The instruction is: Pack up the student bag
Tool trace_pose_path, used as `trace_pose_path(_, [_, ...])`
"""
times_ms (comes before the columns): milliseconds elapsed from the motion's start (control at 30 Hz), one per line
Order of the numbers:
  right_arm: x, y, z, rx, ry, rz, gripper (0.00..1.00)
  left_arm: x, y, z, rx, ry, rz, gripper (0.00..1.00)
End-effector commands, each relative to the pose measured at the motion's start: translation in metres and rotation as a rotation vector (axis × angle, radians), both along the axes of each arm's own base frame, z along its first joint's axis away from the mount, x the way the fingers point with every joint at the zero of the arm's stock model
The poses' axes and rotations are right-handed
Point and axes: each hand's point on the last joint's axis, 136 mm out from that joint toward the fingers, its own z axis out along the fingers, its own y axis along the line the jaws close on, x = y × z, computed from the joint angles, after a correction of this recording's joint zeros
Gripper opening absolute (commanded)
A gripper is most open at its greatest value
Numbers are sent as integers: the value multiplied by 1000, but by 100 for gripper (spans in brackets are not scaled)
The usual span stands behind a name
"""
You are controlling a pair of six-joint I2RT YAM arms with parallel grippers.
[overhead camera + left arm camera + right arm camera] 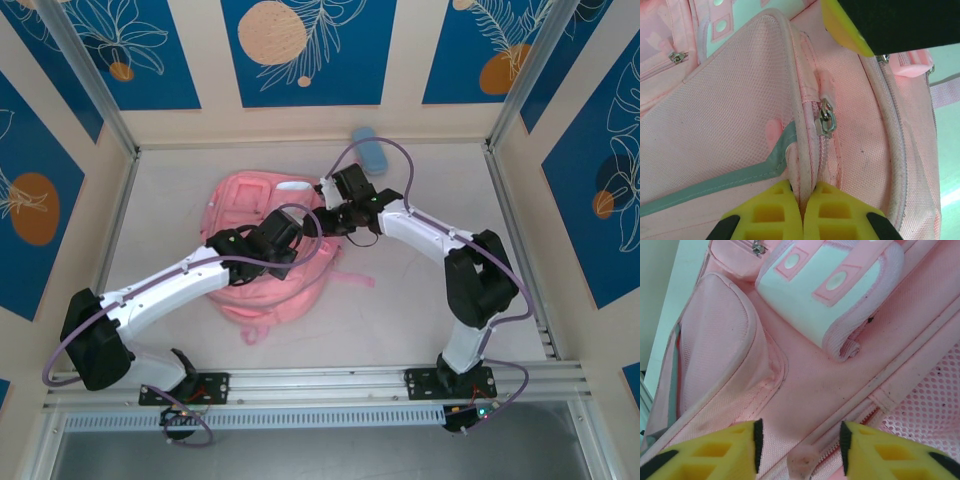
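Clamped shut w/ left gripper [803,200] on a fold of bag [715,130] seam, just below zip pull [826,120]. Lying flat mid table [420,300], under both arms. Farther on, poised part-open w/ right gripper [800,440] over a 2nd zip, nothing held. Could lose the thin piping if tugged, or jam fabric in the zip. Pinch clear from wrist cam, masked by arms from top cam — there instead, blue case [368,148] by far wall.

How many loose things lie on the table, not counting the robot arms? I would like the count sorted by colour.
Pink: 1, the student bag
Light blue: 1, the pencil case
Total: 2
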Motion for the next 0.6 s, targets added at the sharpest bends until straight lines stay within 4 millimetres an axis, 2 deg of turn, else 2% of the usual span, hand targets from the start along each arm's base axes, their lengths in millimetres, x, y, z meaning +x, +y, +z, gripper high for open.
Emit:
trace_pose_path(0, [-2, 6, 9, 38, 20, 28, 38, 8, -3, 21, -71, -62, 7, 0])
trace_pose_path(133, [-9, 3, 11, 45, 25, 29, 13, 9, -4, 20, -74, -60, 13, 0])
trace_pose_path(200, [-16, 0, 14, 55, 27, 33, 6, 10, -4, 20, -76, -59, 20, 0])
trace_pose_path(267, [-25, -2, 18, 76, 32, 40, 3, 11, -4, 21, -81, -59, 29, 0])
trace_pose_path(567, [-69, -1, 39, 252, 71, 85, 0, 18, -12, 20, -116, -38, 63, 0])
